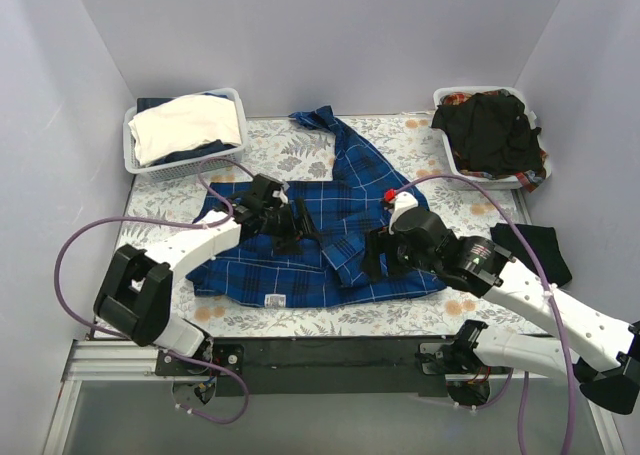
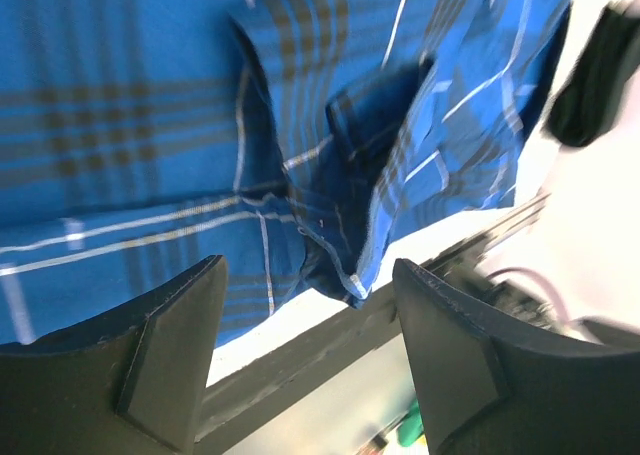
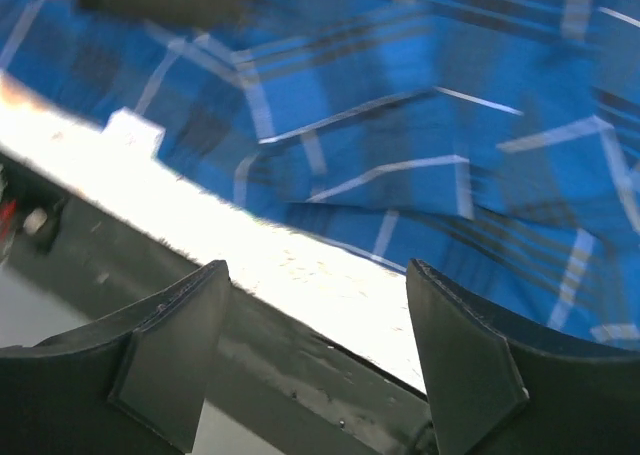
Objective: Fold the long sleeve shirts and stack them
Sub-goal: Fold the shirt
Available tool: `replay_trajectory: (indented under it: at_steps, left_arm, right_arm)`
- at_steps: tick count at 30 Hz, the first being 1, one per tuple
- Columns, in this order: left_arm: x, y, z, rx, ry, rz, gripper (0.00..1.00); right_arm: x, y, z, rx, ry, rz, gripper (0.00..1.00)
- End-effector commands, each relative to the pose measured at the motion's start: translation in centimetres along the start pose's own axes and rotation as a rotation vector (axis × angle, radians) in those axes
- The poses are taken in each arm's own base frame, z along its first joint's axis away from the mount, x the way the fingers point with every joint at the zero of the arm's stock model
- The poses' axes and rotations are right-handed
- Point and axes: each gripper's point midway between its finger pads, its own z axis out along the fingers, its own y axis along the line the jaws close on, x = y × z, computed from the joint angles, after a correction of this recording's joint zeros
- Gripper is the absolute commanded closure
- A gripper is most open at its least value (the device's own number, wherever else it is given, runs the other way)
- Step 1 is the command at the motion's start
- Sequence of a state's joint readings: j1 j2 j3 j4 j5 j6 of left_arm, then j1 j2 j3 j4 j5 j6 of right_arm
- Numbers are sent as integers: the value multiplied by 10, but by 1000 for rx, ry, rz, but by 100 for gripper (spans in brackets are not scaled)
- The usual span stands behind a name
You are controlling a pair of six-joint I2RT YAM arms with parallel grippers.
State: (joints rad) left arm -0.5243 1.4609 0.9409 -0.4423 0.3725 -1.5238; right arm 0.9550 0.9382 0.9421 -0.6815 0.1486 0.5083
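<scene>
The royal-blue plaid shirt (image 1: 330, 200) lies spread and partly folded in the middle of the table, its small white label (image 1: 272, 299) near the front edge and one sleeve reaching back. My left gripper (image 1: 293, 227) hovers over the shirt's left half, open and holding nothing (image 2: 310, 335). In its wrist view a folded hem of the plaid shirt (image 2: 350, 175) hangs just beyond the fingers. My right gripper (image 1: 374, 258) is over the shirt's front right part, also open and empty (image 3: 315, 345), with the plaid cloth (image 3: 420, 145) ahead of it. A black shirt (image 1: 492, 130) is piled in the right basket.
A white lattice basket (image 1: 130, 155) at the back left holds cream and dark cloth. The right basket (image 1: 520, 183) stands at the back right. A dark cloth (image 1: 535, 247) lies on the table by the right arm. The black front rail (image 1: 320, 350) runs along the near edge.
</scene>
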Motion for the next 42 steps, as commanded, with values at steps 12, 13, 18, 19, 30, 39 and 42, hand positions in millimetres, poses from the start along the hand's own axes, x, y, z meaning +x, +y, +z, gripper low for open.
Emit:
replay_trajectory:
  at_steps: [12,13,18,19,30,39,42]
  left_arm:
    - [19,-44,37,-22,12,129,58]
    - [15,-48,35,-14,-2,139,81]
    - [-27,-93,-11,13,-196,227,100]
    - [-38,-100,-23,12,-254,252,100]
    - [-60,-161,-152,153,-514,357,100]
    - [-65,-192,-257,276,-731,393,100]
    - [-55,-188,-259,302,-710,402,100]
  right_arm:
    - [-4,-54,-13,336,-62,219,26]
    - [-2,-55,-13,341,-60,223,26]
    - [3,-62,-13,376,-46,241,27]
    - [3,-65,-13,393,-49,242,27]
    - [-5,-122,8,577,0,319,30]
    - [-43,-141,29,563,-18,336,30]
    - [-50,-147,38,545,-28,395,30]
